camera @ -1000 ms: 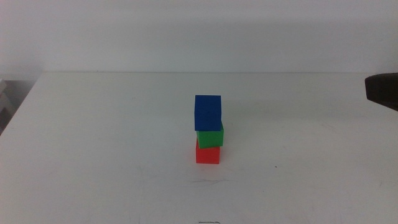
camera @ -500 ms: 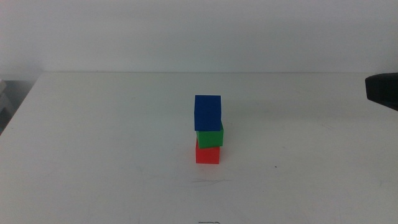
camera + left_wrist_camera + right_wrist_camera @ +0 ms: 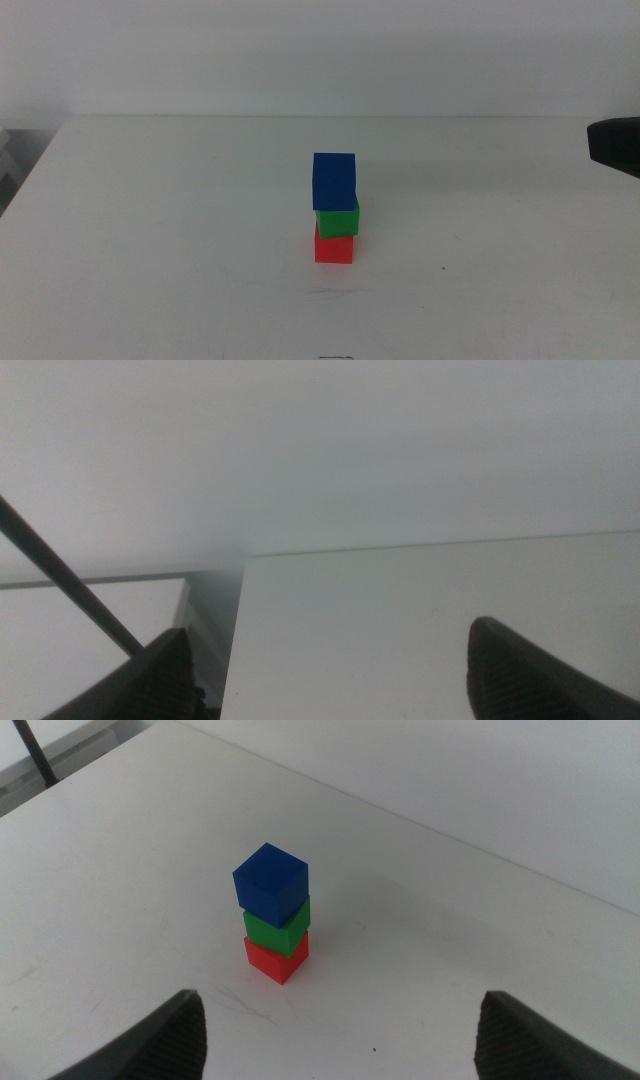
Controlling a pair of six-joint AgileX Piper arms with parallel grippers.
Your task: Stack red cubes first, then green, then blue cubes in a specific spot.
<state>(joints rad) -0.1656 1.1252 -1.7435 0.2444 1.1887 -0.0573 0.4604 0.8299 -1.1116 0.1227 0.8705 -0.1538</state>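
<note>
Both tools stand open and empty: the right tool faces the stack, the left tool waits over the surface's edge. Mid-surface, the blue cube tops the green cube and red cube; we judge its slight overhang could topple if bumped.

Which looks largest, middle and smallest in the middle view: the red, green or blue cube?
1. blue cube, top of the stack, most surface showing.
2. and 3. green cube and red cube look alike; each is partly hidden, so no ranking.
</note>
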